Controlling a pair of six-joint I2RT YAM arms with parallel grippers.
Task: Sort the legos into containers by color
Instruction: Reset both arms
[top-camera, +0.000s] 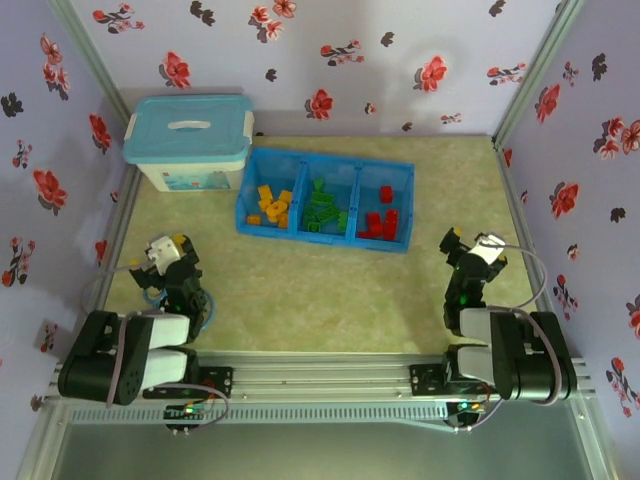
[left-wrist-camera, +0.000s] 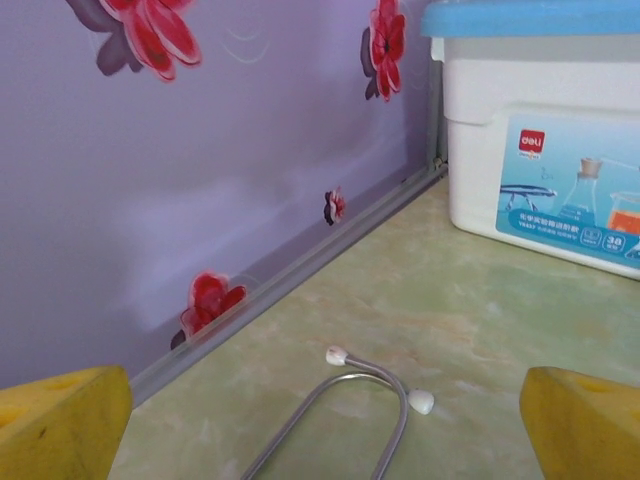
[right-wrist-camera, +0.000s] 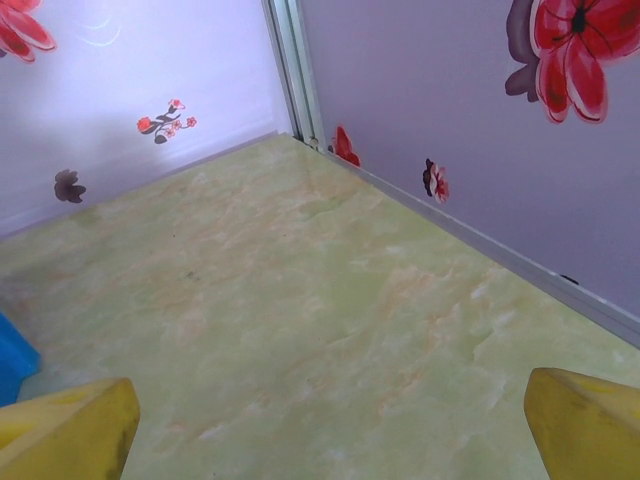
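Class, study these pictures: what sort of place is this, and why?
Probably an enclosed robot test cell: floral-papered walls box in a table, the left arm and right arm are bolted to its near rail, and a blue tray holds colour-sorted legos.

Orange, green, red legos lie in separate blue containers.

Our left arm and right arm are black with silver-grey covers and white wrist blocks. Our fingers are yellow wedges. A thin grey cable loops off the right wrist.
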